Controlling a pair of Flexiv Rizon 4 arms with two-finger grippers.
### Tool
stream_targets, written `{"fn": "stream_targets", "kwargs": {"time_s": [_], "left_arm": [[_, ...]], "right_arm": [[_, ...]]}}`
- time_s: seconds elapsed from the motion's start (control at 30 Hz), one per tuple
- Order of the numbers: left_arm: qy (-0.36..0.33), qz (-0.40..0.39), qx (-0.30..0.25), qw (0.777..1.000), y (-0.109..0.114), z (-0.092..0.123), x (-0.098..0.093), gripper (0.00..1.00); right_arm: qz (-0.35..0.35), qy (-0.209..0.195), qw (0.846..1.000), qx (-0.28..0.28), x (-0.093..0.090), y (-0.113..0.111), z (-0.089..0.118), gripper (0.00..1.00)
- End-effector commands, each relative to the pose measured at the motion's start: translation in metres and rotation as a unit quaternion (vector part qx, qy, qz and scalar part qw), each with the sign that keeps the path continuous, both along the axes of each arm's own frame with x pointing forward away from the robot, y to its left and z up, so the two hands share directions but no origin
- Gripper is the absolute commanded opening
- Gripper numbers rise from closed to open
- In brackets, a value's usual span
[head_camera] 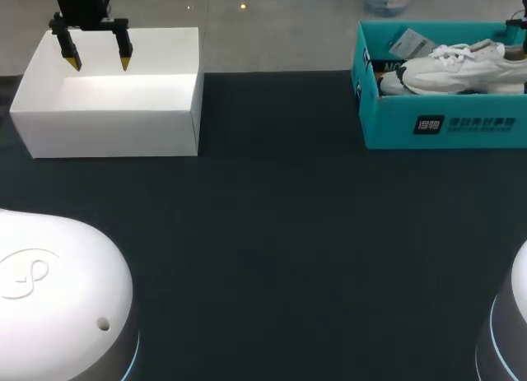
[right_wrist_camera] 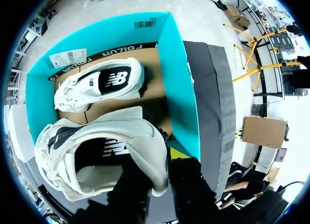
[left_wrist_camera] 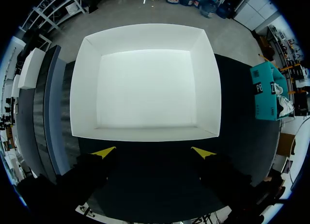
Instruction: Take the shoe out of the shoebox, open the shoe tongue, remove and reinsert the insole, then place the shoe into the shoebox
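Dark table [head_camera: 280, 233]; at its far left, white box [head_camera: 107, 126], left hand [head_camera: 100, 65] above it, fingers wide apart, holding nothing; at far right, teal shoebox [head_camera: 445, 127] containing white shoe [right_wrist_camera: 97, 161]; right hand [right_wrist_camera: 159, 171] closed on its heel, one finger inside, one outside; second shoe [right_wrist_camera: 97, 83] beyond.

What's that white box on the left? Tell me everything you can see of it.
The white box is a plain, open-topped rectangular carton, seemingly card, with straight walls and nothing inside. It stands upright at the far left of the dark table. The left gripper hangs open above it, not touching.
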State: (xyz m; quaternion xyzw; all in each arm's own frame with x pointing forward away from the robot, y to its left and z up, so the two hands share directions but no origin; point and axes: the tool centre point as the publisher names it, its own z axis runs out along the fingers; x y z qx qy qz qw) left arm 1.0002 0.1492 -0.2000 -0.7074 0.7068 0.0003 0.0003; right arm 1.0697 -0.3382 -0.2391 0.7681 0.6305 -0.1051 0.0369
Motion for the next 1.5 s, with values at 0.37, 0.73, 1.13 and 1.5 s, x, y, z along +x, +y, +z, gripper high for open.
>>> {"fn": "stream_targets", "kwargs": {"time_s": [0.37,0.73,1.13,1.5], "left_arm": [[0.000,0.000,0.000,1.000,0.000,0.000,0.000,1.00],[0.000,0.000,0.000,1.000,0.000,0.000,0.000,1.00],[0.000,0.000,0.000,1.000,0.000,0.000,0.000,1.00],[0.000,0.000,0.000,1.000,0.000,0.000,0.000,1.00]], "right_arm": [[0.001,-0.014,1.000,-0.028,-0.002,0.008,0.092,0.00],[0.000,-0.017,0.999,-0.041,-0.006,0.019,0.105,0.00],[0.000,-0.025,0.999,-0.032,-0.006,0.022,0.107,0.00],[0.000,-0.025,0.999,-0.032,-0.006,0.022,0.107,0.00]]}}
